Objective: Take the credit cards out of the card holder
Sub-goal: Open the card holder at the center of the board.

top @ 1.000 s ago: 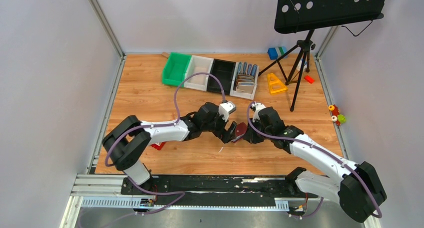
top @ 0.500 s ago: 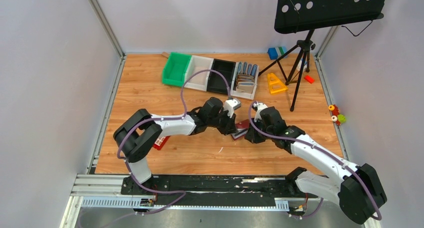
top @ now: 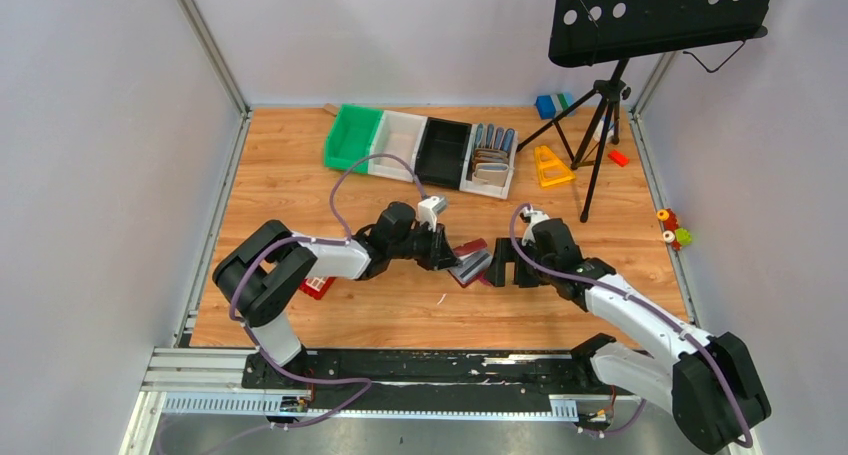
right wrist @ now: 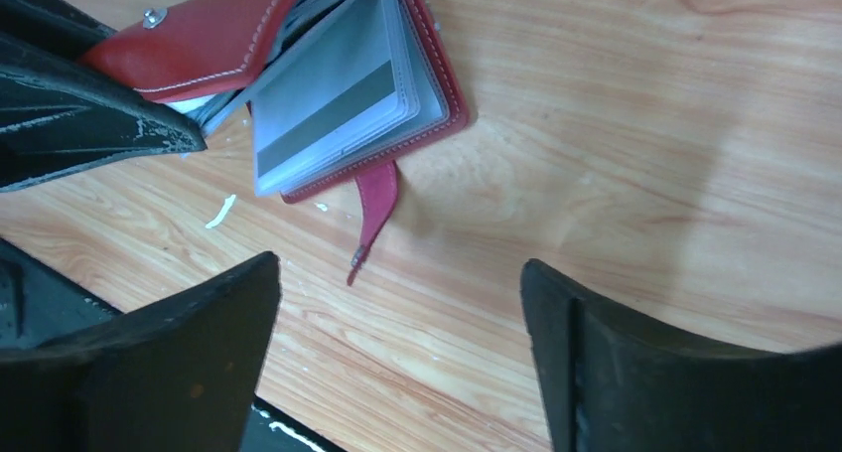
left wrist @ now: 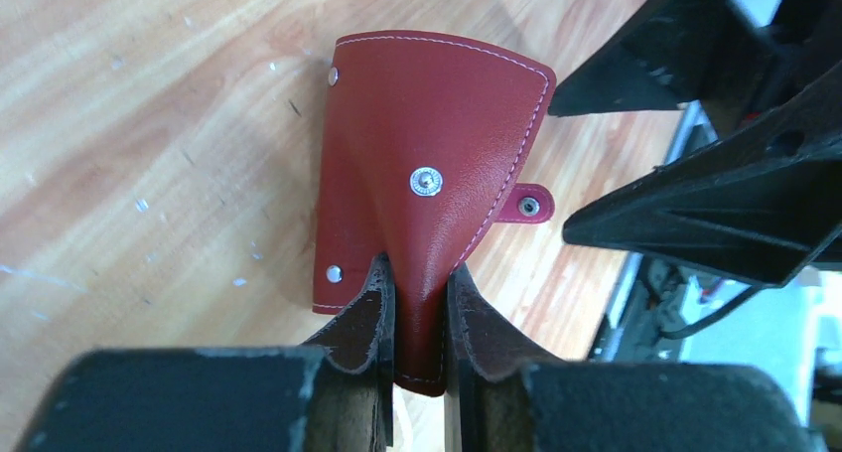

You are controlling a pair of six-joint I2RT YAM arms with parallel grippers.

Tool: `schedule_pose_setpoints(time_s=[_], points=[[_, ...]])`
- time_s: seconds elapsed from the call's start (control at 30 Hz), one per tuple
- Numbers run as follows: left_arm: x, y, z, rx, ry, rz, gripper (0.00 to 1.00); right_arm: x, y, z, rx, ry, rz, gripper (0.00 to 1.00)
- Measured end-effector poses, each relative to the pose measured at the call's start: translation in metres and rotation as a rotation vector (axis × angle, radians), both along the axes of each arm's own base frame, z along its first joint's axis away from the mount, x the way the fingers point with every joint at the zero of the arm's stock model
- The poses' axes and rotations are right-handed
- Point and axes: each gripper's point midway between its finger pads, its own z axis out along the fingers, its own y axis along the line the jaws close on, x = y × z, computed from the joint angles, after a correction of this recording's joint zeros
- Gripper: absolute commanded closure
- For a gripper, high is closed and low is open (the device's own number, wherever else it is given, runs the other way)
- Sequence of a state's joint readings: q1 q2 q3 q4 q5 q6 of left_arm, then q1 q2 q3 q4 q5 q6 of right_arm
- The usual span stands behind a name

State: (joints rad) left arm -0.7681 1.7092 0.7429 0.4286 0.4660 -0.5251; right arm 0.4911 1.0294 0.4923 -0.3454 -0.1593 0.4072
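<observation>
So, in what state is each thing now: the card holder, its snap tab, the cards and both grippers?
card holder: open, inner pockets fanned out.
snap tab: undone, hanging loose.
grey card: inside a clear pocket, not taken out.
left gripper: shut on one cover of the card holder.
right gripper: open, holding nothing.

1. Robotics lab cell: pale panel walls [top: 100, 125] in aluminium framing [top: 205, 40] enclose a wood-grain table [top: 290, 165].
2. White-and-black left arm [top: 325, 260] and right arm [top: 640, 320] bolt onto a black rail [top: 440, 367].
3. Plastic sorting bins [top: 400, 145] line the far edge.
</observation>
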Motion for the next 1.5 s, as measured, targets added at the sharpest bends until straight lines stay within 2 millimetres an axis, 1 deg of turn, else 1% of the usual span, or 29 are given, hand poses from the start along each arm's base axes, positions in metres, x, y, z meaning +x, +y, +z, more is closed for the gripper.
schedule_pose_setpoints(time_s=[0.03,0.1,0.17,0.23,0.3,0.37,0.47,0.5,0.63,0.7,0.77,0.8,0.83,0.9,0.97,1.07,1.2,1.27,1.37,1.4,1.5], points=[[-0.002,0.001,0.000,-0.020,0.018,0.018,0.85,-0.001,0.002,-0.001,0.017,0.000,0.000,0.00],[-0.007,0.004,0.001,-0.063,0.060,0.052,0.85,-0.005,0.006,-0.003,0.059,0.008,-0.001,0.01],[-0.014,0.007,0.001,-0.104,0.109,0.085,0.85,-0.009,0.011,-0.005,0.108,0.022,-0.012,0.08],[-0.020,0.010,0.002,-0.137,0.157,0.117,0.82,-0.010,0.015,-0.006,0.148,0.030,-0.026,0.14],[-0.024,0.013,0.002,-0.153,0.193,0.143,0.75,-0.010,0.020,-0.005,0.188,0.036,-0.041,0.18],[-0.028,0.017,0.002,-0.160,0.219,0.172,0.60,-0.008,0.025,-0.001,0.228,0.034,-0.050,0.27],[-0.034,0.021,0.001,-0.143,0.246,0.199,0.52,-0.003,0.034,0.009,0.286,0.017,-0.048,0.39],[-0.036,0.022,0.000,-0.135,0.255,0.206,0.51,-0.002,0.036,0.011,0.298,0.014,-0.044,0.42],[-0.037,0.025,-0.004,-0.109,0.264,0.224,0.49,0.000,0.042,0.010,0.289,0.036,-0.032,0.43],[-0.037,0.027,-0.005,-0.102,0.267,0.231,0.42,0.001,0.049,0.012,0.257,0.041,-0.012,0.44],[-0.037,0.028,-0.006,-0.096,0.268,0.235,0.32,0.003,0.058,0.020,0.249,0.028,0.021,0.45],[-0.037,0.029,-0.007,-0.089,0.269,0.238,0.29,0.003,0.063,0.024,0.250,0.020,0.033,0.45],[-0.038,0.030,-0.008,-0.080,0.273,0.240,0.29,0.003,0.067,0.026,0.252,0.015,0.045,0.45],[-0.039,0.032,-0.009,-0.070,0.276,0.242,0.29,0.003,0.071,0.026,0.251,0.017,0.059,0.50],[-0.040,0.033,-0.008,-0.064,0.273,0.244,0.31,0.002,0.072,0.020,0.239,0.034,0.062,0.53],[-0.041,0.034,-0.005,-0.062,0.267,0.240,0.32,0.001,0.072,0.007,0.215,0.071,0.058,0.54],[-0.041,0.034,-0.005,-0.063,0.269,0.235,0.29,0.000,0.071,-0.005,0.193,0.105,0.054,0.56],[-0.042,0.034,-0.004,-0.065,0.269,0.233,0.32,0.000,0.071,-0.006,0.190,0.109,0.054,0.59],[-0.042,0.035,-0.005,-0.059,0.270,0.234,0.48,0.003,0.073,-0.004,0.194,0.103,0.056,0.63],[-0.042,0.035,-0.006,-0.056,0.269,0.235,0.50,0.005,0.074,-0.002,0.198,0.098,0.057,0.65],[-0.042,0.035,-0.007,-0.053,0.265,0.233,0.49,0.007,0.079,0.004,0.219,0.082,0.069,0.65]])
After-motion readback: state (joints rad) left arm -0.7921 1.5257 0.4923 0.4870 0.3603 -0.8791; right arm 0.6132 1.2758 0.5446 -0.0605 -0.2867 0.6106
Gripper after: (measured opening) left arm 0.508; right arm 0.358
